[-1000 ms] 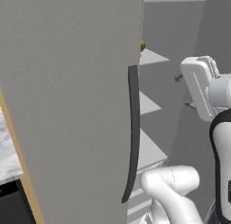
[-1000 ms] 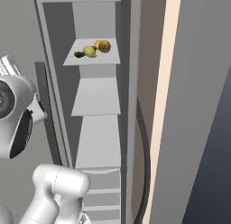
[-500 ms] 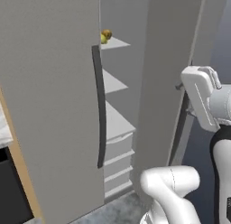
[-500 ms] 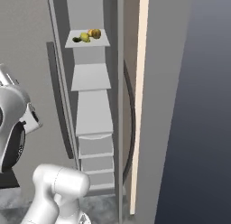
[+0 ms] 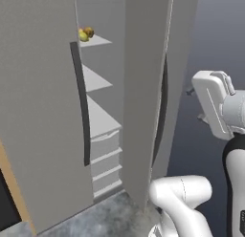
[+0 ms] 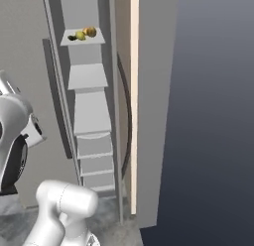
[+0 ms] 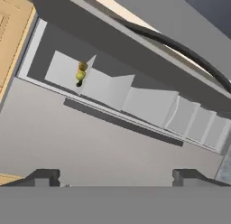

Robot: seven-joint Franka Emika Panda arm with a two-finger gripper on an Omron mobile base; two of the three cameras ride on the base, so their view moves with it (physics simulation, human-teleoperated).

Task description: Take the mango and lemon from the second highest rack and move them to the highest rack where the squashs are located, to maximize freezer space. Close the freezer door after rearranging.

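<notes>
Presently listed, left to right in the right base view. Tall flat matte grey freezer door (image 6: 25, 66), shut, long curved dark vertical handle (image 6: 58, 116) on its face; same door (image 5: 38, 107) at left in the left base view. Narrow grey cabinet interior next, stack of thin pale grey shelf slabs. Upper visible shelf (image 6: 84, 39) carrying four small fruits in a tight cluster: dark-spotted olive ball at left, small yellow-green lemon (image 6: 80, 35) in the middle, an orange one behind it, round orange mango (image 6: 90, 31) at right, touching or nearly so. Which rack of the stack this is: cannot tell, top cut off by the frame. Two bare shelves below, then drawer fronts (image 6: 94, 160). Second grey panel with curved dark handle at right of the opening, pale wood edge beside it.

Two-finger gripper (image 7: 116, 177) spread wide, nothing between the tips, well apart from the fruits and outside the cabinet. Fruits (image 7: 80, 74) far ahead in the hand view, above and left of the fingertips. Open floor before the cabinet; opening itself narrow between the two doors.
</notes>
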